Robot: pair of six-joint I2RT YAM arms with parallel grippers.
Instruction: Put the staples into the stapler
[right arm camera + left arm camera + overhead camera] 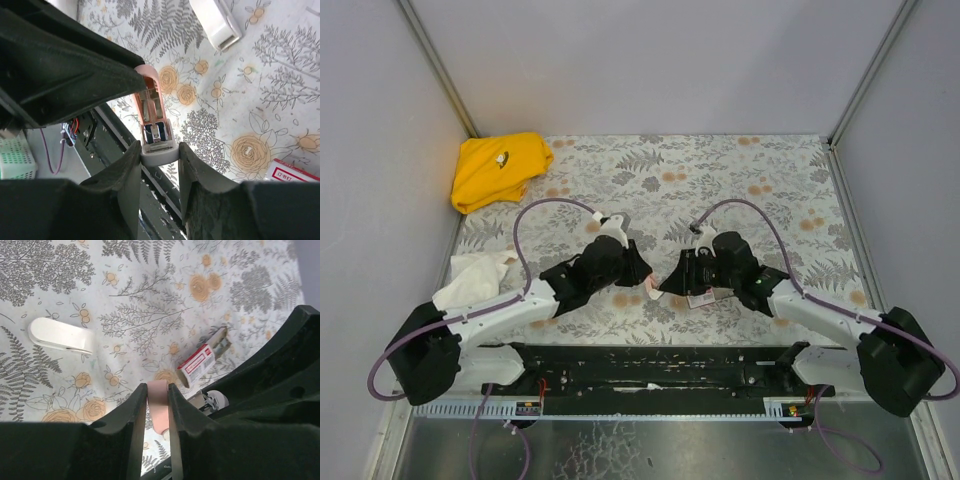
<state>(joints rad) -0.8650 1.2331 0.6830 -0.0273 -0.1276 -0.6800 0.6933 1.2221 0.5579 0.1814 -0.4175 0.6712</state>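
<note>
The left gripper (157,391) is clamped on the pink end of the stapler (151,107). The right gripper (159,147) is clamped on its white end. Together they hold it over the table (720,180), with the dark metal part exposed. The red-and-white box (198,365) lies nearby, its label print too small to read.

Glossy pink plastic stapler (152,114), bare metal channel (150,102); matt printed tablecloth (720,180).

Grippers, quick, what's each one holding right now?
Left gripper: closed on the stapler, pink end.
Right gripper: closed on the stapler too, white end.
</note>
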